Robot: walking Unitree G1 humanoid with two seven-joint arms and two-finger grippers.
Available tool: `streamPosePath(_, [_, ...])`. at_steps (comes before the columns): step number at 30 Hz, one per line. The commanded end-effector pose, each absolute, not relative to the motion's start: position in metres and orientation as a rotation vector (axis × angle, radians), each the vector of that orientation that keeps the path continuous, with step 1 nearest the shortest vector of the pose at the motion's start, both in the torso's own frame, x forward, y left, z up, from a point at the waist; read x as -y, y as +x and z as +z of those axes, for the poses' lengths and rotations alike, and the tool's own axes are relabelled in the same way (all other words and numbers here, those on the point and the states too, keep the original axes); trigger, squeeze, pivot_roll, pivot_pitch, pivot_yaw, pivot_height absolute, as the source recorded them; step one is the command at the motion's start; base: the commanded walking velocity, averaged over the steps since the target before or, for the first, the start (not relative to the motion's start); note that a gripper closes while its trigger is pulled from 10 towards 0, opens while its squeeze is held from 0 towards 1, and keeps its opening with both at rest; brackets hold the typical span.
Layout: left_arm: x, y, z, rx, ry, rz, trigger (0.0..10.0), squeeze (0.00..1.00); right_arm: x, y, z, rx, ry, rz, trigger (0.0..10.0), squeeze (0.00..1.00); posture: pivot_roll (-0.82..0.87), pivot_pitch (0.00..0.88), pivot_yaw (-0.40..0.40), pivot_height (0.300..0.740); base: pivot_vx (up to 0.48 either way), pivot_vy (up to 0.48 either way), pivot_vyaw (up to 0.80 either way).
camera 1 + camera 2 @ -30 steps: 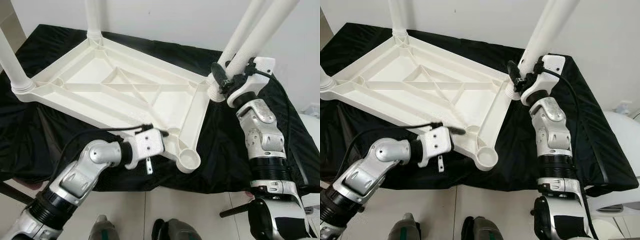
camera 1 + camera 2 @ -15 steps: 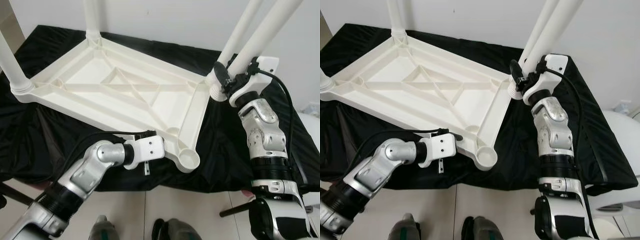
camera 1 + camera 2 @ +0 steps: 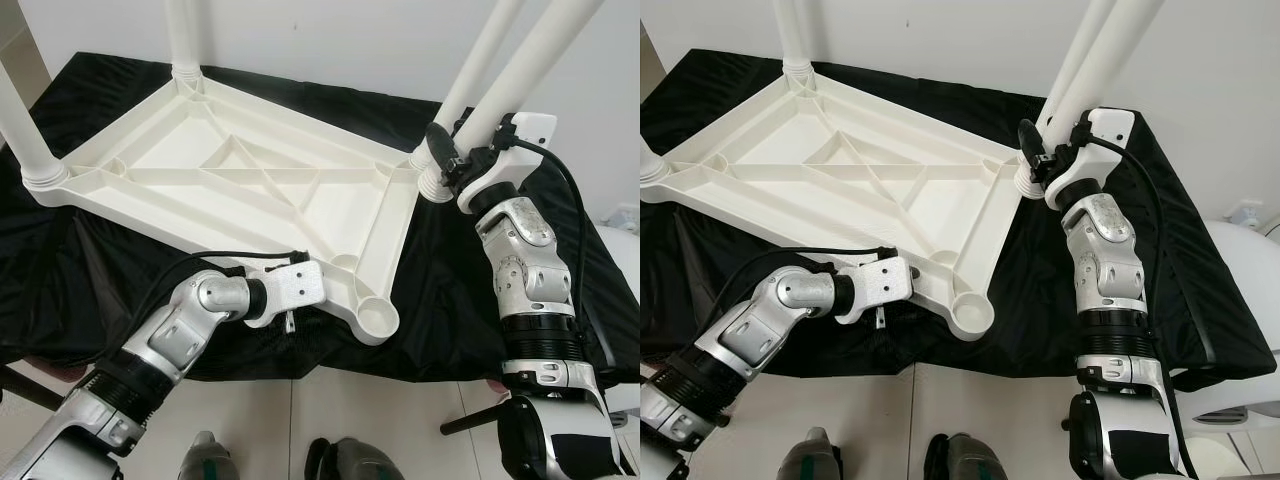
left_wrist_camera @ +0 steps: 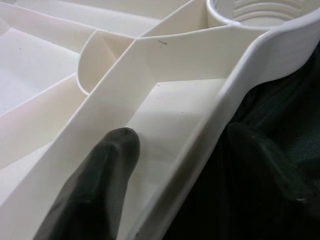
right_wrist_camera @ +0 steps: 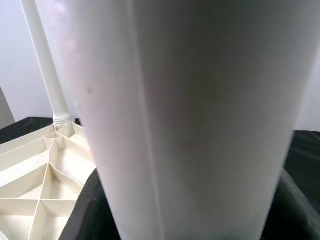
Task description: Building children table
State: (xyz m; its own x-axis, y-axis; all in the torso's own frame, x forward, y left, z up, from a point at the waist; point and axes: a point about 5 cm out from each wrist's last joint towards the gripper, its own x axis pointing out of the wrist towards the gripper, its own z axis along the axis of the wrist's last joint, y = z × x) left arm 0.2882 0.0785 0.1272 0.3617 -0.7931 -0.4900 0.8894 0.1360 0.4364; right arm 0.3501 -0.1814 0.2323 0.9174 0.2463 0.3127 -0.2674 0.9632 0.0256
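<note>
A white plastic table top [image 3: 240,170] lies upside down on a black cloth. Legs stand in its left corner [image 3: 20,120], back corner [image 3: 183,35] and right corner [image 3: 475,60]. The near corner socket [image 3: 376,318] is empty. My left gripper [image 4: 185,145] is open at the near rim beside that socket. One finger [image 4: 100,170] is inside a rib compartment and the other [image 4: 265,165] is outside over the cloth. My right gripper [image 3: 450,160] is shut on a loose white leg [image 3: 530,60], held upright and slanted just beside the right corner leg.
The black cloth [image 3: 450,300] covers the whole work surface, which backs onto a white wall. Tiled floor and my feet [image 3: 340,462] lie below the front edge. A dark rod [image 3: 470,420] sticks out low on the right.
My left gripper has come down at the table top's near rim, so its fingers now straddle the rim. The right gripper and its leg have barely shifted.
</note>
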Motion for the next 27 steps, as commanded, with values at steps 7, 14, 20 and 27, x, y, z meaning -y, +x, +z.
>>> streamPosePath(7, [-0.076,0.292,0.139,-0.12,0.668,-1.23,10.0,0.0,0.183,0.348,0.234,0.335,0.051,0.257,10.0,0.0,0.05,0.048,-0.1,0.74,0.0,0.0,0.0])
streamPosePath(14, [-0.076,0.291,0.138,-0.129,0.667,-1.257,0.0,0.0,0.183,0.349,0.235,0.336,0.048,0.256,10.0,0.0,0.05,0.054,-0.101,0.74,0.0,0.0,0.0])
streamPosePath(20, [-0.066,0.29,0.134,-0.139,0.67,-1.278,0.0,0.0,0.184,0.35,0.236,0.337,0.044,0.252,10.0,0.0,0.05,0.06,-0.097,0.74,0.0,0.0,0.0])
streamPosePath(27, [-0.055,0.291,0.133,-0.122,0.681,-1.273,10.0,0.0,0.184,0.348,0.235,0.336,0.044,0.249,10.0,0.0,0.04,0.063,-0.094,0.74,0.0,0.0,0.0])
